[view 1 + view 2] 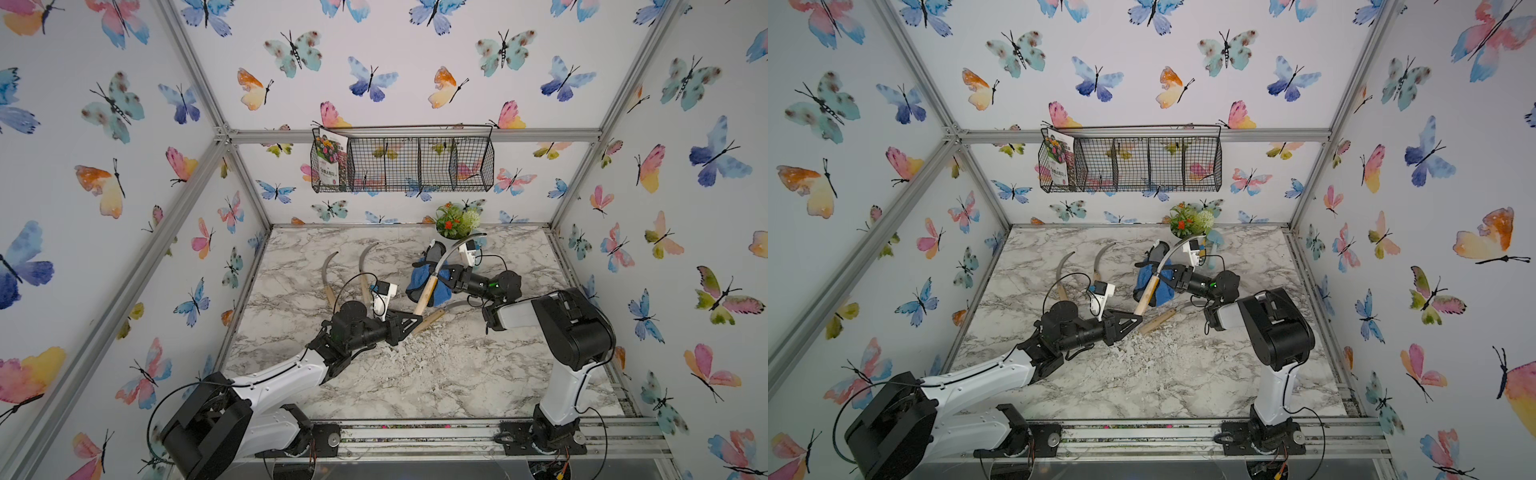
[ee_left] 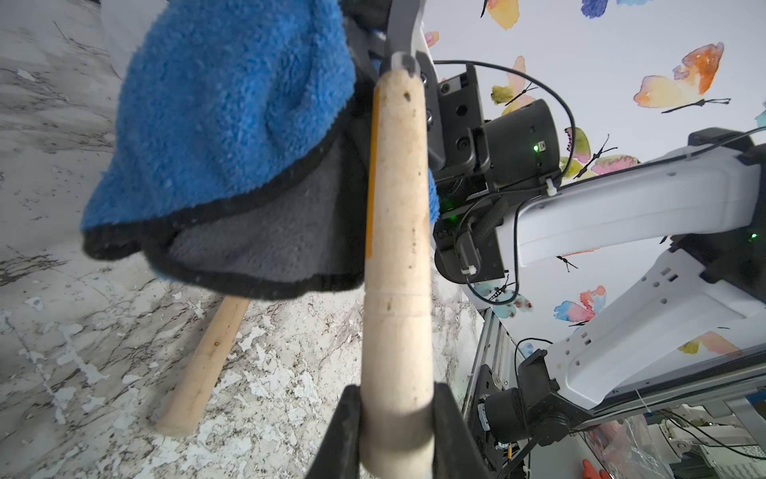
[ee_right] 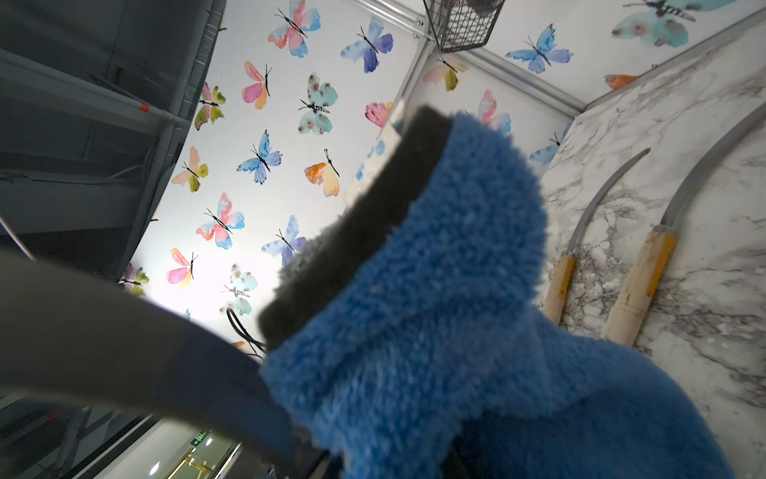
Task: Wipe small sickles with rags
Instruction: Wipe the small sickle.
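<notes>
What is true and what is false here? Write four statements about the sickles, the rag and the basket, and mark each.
1. The left arm's jaws clamp the pale wooden handle of a curved grey-bladed sickle. True.
2. The thick blue terry rag lies flat on the marble table. False: the right arm's jaws hold it up beside the held sickle.
3. Two more sickles lie side by side on the table. True.
4. The black wire wall basket is empty. False: a flower seed packet stands in one end compartment.
</notes>
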{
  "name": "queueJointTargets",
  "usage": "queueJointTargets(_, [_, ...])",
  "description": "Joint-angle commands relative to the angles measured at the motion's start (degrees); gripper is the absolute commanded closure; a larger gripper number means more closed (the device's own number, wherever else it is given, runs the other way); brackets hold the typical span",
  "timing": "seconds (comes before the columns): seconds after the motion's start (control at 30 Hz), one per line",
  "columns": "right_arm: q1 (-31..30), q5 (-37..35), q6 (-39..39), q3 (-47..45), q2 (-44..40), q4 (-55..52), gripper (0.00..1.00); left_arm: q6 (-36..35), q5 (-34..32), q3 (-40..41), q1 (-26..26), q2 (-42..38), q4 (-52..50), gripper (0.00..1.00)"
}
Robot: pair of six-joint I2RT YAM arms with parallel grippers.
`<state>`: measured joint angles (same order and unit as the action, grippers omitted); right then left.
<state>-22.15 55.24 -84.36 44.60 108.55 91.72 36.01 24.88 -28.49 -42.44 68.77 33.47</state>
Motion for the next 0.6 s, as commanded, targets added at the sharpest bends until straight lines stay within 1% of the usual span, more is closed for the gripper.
queueJointTargets(0.0, [0.1, -0.7, 1.6, -0.4, -0.8, 12.2, 0.98, -1.2, 0.3, -0.7, 0.1, 0.6, -0.1, 1.0])
queueJointTargets(0.13, [1.8, -0.8, -0.5, 0.9, -0.9, 12.2, 0.98, -1.0, -0.4, 0.5, 0.1, 0.5, 0.6, 1.0])
queueJointTargets(0.37, [7.3, -0.3, -4.2, 3.3, -1.8, 12.2, 0.98, -1.1, -2.4, 4.0, 0.4, -0.2, 2.1, 1.0])
queueJointTargets(0.57, [11.7, 0.1, -6.6, 3.9, -4.4, 12.2, 0.98, -0.6, -2.1, 6.7, 1.7, -0.2, 4.0, 1.0])
